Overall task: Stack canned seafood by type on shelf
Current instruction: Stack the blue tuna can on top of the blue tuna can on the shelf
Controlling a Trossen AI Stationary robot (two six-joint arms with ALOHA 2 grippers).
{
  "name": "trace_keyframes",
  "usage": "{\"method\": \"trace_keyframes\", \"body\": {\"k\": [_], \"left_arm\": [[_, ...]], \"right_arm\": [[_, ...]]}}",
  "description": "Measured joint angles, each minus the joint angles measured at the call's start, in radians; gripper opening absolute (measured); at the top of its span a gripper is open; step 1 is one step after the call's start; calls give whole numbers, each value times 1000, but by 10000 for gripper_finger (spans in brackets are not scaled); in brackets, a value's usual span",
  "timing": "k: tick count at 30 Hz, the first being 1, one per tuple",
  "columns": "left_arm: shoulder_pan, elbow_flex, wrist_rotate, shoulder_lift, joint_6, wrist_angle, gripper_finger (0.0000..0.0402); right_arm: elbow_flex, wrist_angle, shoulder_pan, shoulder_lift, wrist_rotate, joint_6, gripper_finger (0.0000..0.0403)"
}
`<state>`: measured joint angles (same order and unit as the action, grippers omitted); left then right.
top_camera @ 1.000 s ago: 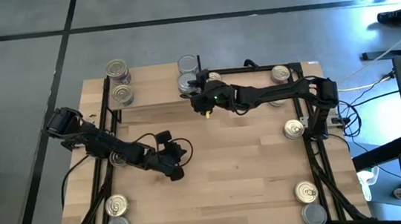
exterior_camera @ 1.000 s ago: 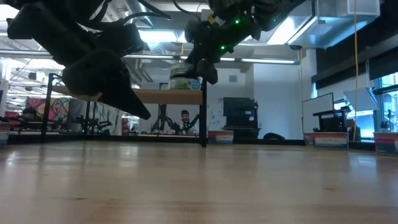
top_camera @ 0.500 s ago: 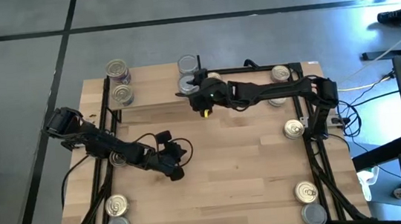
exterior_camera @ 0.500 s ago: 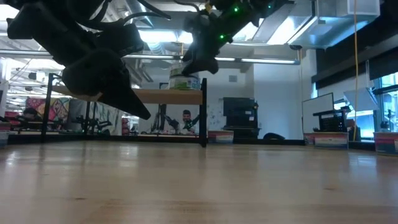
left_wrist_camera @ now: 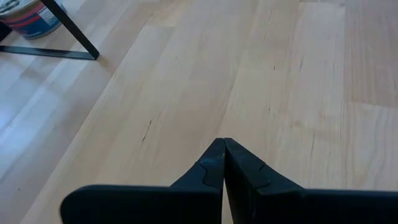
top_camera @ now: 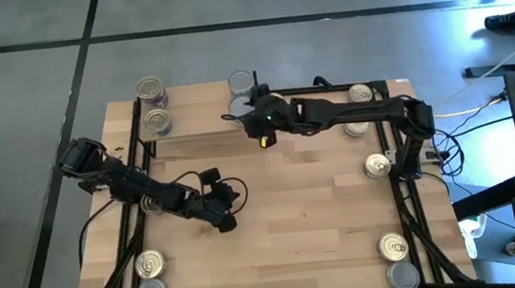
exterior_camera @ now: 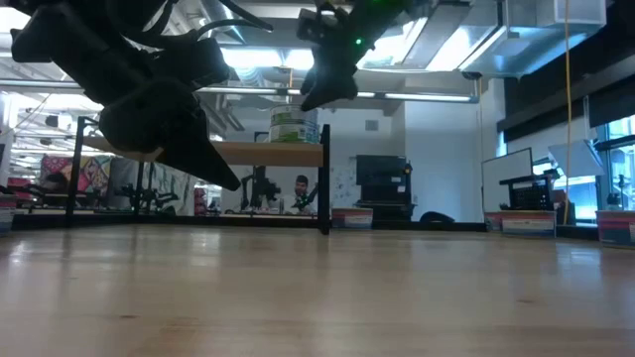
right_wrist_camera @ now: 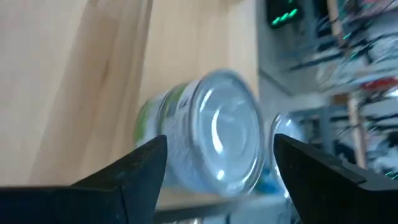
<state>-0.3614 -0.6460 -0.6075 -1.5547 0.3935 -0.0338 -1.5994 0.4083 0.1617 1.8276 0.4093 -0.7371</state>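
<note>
Right tool (top_camera: 243, 117) open above shelf (top_camera: 198, 121) edge, astride silver-topped tin (right_wrist_camera: 205, 140), not gripping. Left tool (left_wrist_camera: 224, 163) closed over mid-counter (top_camera: 321, 204).

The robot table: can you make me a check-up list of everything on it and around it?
Surface: light-wood table, bare in the middle.
Job's things: shelf at the far edge holds tins; a green-label tin sits on its right end. More tins wait at the table's corners and right side.
Clutter: nothing seen.
Grippers: right gripper open, over the shelf's right end, fingers either side of the green-label tin without touching it. Left gripper shut, empty, above mid-table.
Cables: black leads beside the table's right edge.
Surroundings: grey floor; a person far behind.
</note>
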Motion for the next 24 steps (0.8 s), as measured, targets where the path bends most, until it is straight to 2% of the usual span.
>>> {"method": "trace_keyframes", "body": {"k": [5, 12, 15, 19, 24], "left_arm": [[0, 0, 0, 0, 0, 0, 4], [0, 0, 0, 0, 43, -8, 4], [0, 0, 0, 0, 53, -9, 4], [20, -1, 4, 0, 29, -8, 11], [72, -23, 112, 7, 41, 55, 74]], "right_arm": [[-73, 269, -76, -11, -1, 176, 294], [-74, 597, -247, -25, -3, 475, 294], [-10, 585, -325, -26, 6, 565, 294], [139, 515, -419, -30, 58, 636, 294], [360, 314, -504, -31, 79, 720, 294]]}}
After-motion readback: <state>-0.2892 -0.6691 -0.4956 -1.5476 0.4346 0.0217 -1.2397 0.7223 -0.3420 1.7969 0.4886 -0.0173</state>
